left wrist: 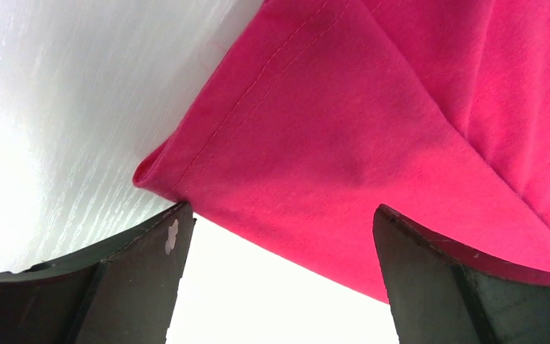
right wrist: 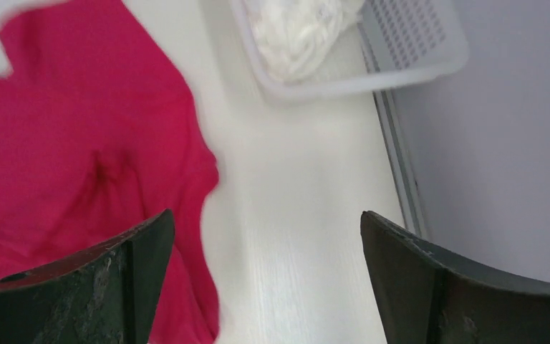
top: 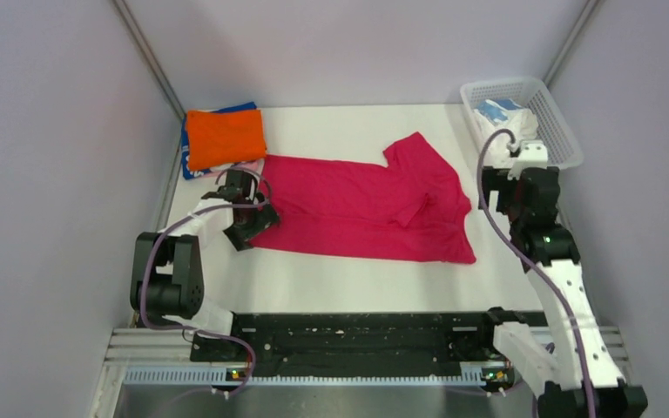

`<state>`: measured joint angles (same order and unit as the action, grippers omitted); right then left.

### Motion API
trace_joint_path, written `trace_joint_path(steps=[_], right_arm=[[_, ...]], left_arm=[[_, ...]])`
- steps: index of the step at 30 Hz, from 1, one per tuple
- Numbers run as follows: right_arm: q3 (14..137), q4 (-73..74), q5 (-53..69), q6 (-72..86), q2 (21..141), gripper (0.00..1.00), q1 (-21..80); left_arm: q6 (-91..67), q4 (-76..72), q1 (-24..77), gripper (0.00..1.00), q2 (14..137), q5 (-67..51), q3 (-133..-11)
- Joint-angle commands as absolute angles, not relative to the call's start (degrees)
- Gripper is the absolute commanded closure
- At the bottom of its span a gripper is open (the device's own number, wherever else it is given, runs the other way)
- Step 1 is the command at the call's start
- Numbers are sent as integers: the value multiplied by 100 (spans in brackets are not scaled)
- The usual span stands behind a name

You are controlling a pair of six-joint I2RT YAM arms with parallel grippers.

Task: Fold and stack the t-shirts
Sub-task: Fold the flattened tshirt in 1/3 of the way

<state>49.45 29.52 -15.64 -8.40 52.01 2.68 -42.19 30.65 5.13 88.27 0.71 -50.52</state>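
Spread wide, the left gripper [left wrist: 279,215] is set low over the white table top [top: 357,283], at the left end of the plain crimson-pink cloth t-shirt [top: 357,205] as seen in the overhead view. In the left wrist view a stitched, doubled-over corner of that shirt is seen between the two dark fingers [left wrist: 136,279]; nothing is pinched, and whether the cloth is touched cannot be told

The right gripper [right wrist: 265,218] is likewise held with its jaws fully apart and empty. In the right wrist view, which is blurred, bare table is seen between its fingers, with the crimson-pink shirt at the left of the frame and the white plastic mesh basket [right wrist: 372,79] at the top

In the overhead view the crimson-pink shirt is laid flat across the middle of the table, its straight edge toward the left of the frame and a sleeve pointing to the upper right; the cloth is rumpled near its right end. At the upper left a folded orange t-shirt [top: 225,138] is stacked on a blue t-shirt [top: 189,165], just beside the crimson-pink one. The basket is placed in the upper right corner, and a bundle of white and light-blue cloth [top: 501,113] is held in it
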Motion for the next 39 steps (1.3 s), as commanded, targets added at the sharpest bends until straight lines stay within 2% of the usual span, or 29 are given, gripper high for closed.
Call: trace_joint_path(steps=[1, 5, 10, 12, 16, 18, 29, 39], right_arm=[[4690, 1674, -925, 447, 4307, 1, 209], [4681, 1490, 668, 1230, 4263, 1, 215], [4593, 1234, 1957, 2538, 5216, 1, 307], [4318, 776, 1690, 2883, 5578, 1, 721], [4204, 425, 312, 3086, 6311, 1, 1784], [4229, 351, 142, 3219, 6812, 1, 1991], [4178, -673, -56, 3396, 8218, 1, 2374], [4277, -576, -141, 3458, 8825, 1, 2577]], left_arm=[[-4167, 3066, 490, 1, 8461, 27, -4927], [-4200, 3046, 492, 1, 8404, 34, -4895], [-4227, 3044, 500, 1, 8314, 52, -4916], [-4251, 3015, 503, 1, 8270, 91, -4887], [-4274, 3006, 508, 1, 8277, 150, -4845], [-4268, 3012, 510, 1, 8302, 174, -4834], [-4213, 3006, 510, 1, 8393, 279, -4843], [-4228, 3071, 513, 1, 8326, 378, -4857]])
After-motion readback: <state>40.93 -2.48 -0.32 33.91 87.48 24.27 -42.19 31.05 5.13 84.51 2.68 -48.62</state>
